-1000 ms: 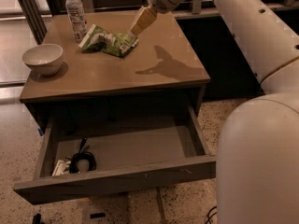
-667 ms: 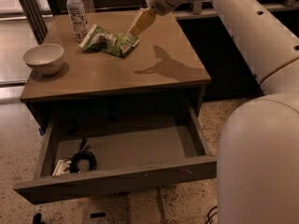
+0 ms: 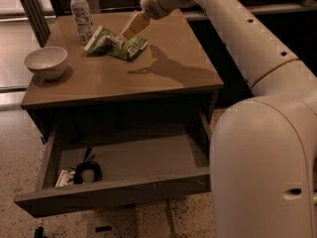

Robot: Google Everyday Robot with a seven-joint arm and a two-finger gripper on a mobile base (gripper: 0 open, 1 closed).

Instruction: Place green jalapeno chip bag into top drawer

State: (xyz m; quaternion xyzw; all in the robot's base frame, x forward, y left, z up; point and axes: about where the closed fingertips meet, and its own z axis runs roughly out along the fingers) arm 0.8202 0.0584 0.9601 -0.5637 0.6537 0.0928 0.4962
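The green jalapeno chip bag (image 3: 115, 43) lies crumpled and flat on the brown table top (image 3: 163, 78), near its back, right of the bottle. My gripper (image 3: 132, 28) hangs from the white arm just above the bag's right end, its tan fingers pointing down-left toward it. The top drawer (image 3: 114, 190) stands pulled open below the table top, with its grey floor showing.
A clear plastic bottle (image 3: 80, 14) with a white label stands at the back left, close to the bag. A white bowl (image 3: 45, 62) sits at the table's left edge. A black cable and a small white item (image 3: 81, 171) lie in the drawer's left corner.
The gripper has come lower and to the left, closer to the bag's right end. The bag, bottle, bowl and drawer have not moved.
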